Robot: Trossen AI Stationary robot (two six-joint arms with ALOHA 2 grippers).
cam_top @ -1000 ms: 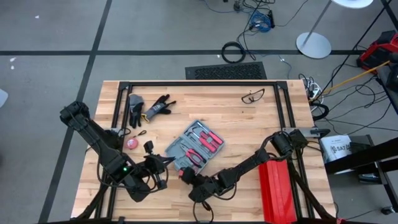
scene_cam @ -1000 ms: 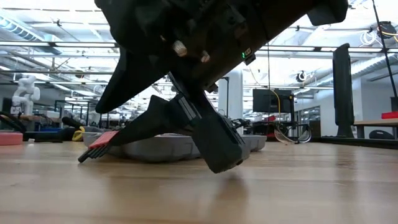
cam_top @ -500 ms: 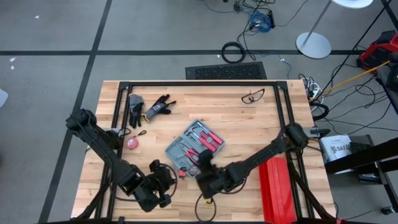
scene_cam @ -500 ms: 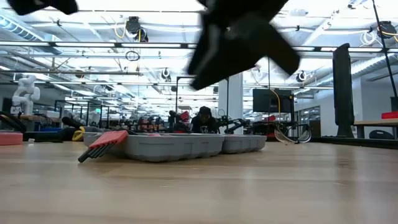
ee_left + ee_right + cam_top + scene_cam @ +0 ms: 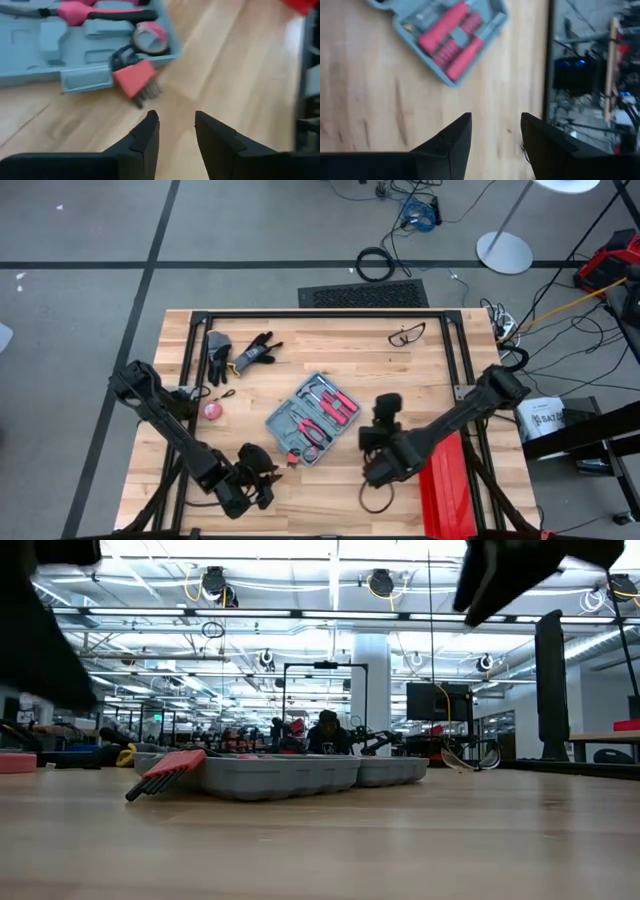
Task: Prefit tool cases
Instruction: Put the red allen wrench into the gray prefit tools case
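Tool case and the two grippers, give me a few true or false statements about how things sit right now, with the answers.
1. The tool case lies open on the table. True.
2. The left gripper is shut on a red tool. False: its fingers stand apart with nothing between them, over bare wood.
3. The red hex key set sticks out past the case's edge. True.
4. The right gripper holds the case. False: it is open and empty, clear of the case.
5. The long red box sits inside the case. False: it lies apart at the table's right edge.
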